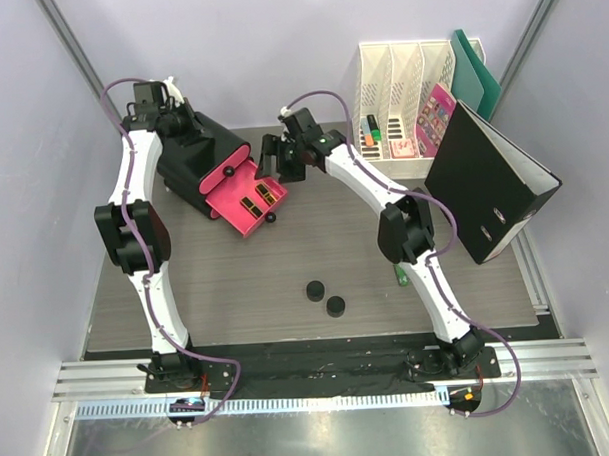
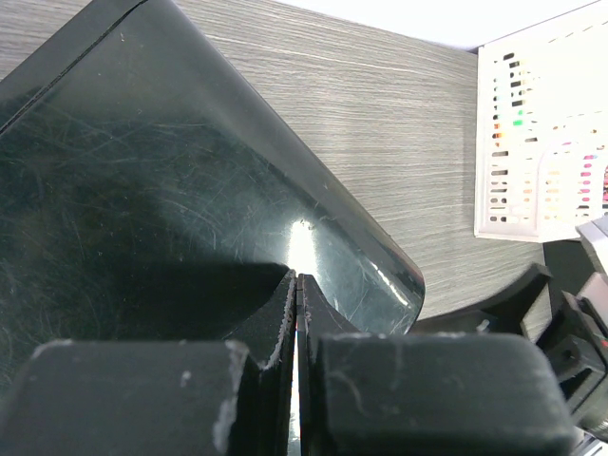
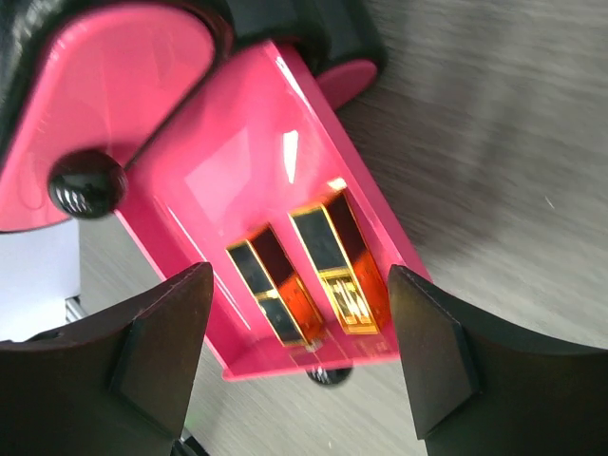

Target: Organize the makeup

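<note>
Two black round compacts (image 1: 314,290) (image 1: 335,306) lie on the table in front of the arms. A green tube (image 1: 397,276) shows partly behind the right arm. Two black-and-gold cases (image 1: 264,199) (image 3: 337,266) lie side by side in the pulled-out pink drawer (image 1: 239,212) (image 3: 237,152) of the black box (image 1: 217,151). My right gripper (image 1: 278,159) (image 3: 299,285) is open and empty just above the cases. My left gripper (image 1: 181,125) (image 2: 297,281) is shut with nothing between its fingers, its tips against the box's glossy black top (image 2: 142,190). Peach bottles and the orange-and-white tube are out of view.
A white file organizer (image 1: 407,59) (image 2: 537,142) stands at the back right, holding orange and green marker pens (image 1: 371,132), a pink card (image 1: 435,110) and a green folder (image 1: 474,67). A black binder (image 1: 491,181) leans at the right.
</note>
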`<state>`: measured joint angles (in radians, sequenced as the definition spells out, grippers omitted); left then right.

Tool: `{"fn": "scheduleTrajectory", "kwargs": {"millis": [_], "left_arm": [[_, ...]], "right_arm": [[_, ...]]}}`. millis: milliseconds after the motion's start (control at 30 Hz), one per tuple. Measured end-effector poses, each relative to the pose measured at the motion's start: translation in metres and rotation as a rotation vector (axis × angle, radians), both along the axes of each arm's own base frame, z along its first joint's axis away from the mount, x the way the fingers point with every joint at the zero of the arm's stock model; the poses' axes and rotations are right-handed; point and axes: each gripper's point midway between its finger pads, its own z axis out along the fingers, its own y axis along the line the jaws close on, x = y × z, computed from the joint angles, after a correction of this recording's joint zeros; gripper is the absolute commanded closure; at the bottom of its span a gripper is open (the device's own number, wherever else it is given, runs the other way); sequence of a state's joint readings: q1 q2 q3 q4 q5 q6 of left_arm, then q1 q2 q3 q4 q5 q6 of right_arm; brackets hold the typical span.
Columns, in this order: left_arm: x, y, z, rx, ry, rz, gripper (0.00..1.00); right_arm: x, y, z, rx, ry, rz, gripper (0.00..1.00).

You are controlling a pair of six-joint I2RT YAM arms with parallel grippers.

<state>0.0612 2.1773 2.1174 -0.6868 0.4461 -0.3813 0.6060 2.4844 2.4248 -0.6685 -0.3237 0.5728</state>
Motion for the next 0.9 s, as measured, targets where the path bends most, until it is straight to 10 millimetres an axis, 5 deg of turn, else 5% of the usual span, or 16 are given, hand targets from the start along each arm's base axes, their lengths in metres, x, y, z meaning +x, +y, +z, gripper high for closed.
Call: {"fn": "scheduleTrajectory", "kwargs": {"millis": [167,367,500,567,767,900], "left_arm": [[0.000,0.000,0.000,0.000,0.001,0.000,1.00],[0.001,0.000,-0.004,-0.001,0.007,0.000,1.00],[0.001,0.000,-0.004,-0.004,0.009,-0.001,1.00],[0.001,-0.001,-0.005,-0.006,0.010,-0.002,1.00],[0.002,-0.003,-0.005,-0.016,0.009,-0.013,1.00],[0.002,-0.005,-0.005,-0.024,0.009,-0.020,1.00]], "right_arm": [[-0.008,-0.043,0.003,-0.121,0.022,-0.086,0.20],[-0.036,-0.155,0.001,-0.406,0.103,-0.243,0.20],[-0.084,-0.232,-0.023,-0.624,0.230,-0.311,0.20],[-0.126,-0.262,-0.043,-0.736,0.333,-0.297,0.20],[-0.229,-0.310,-0.084,-0.935,0.575,-0.232,0.20],[-0.253,-0.323,-0.087,-0.967,0.618,-0.227,0.22]]}}
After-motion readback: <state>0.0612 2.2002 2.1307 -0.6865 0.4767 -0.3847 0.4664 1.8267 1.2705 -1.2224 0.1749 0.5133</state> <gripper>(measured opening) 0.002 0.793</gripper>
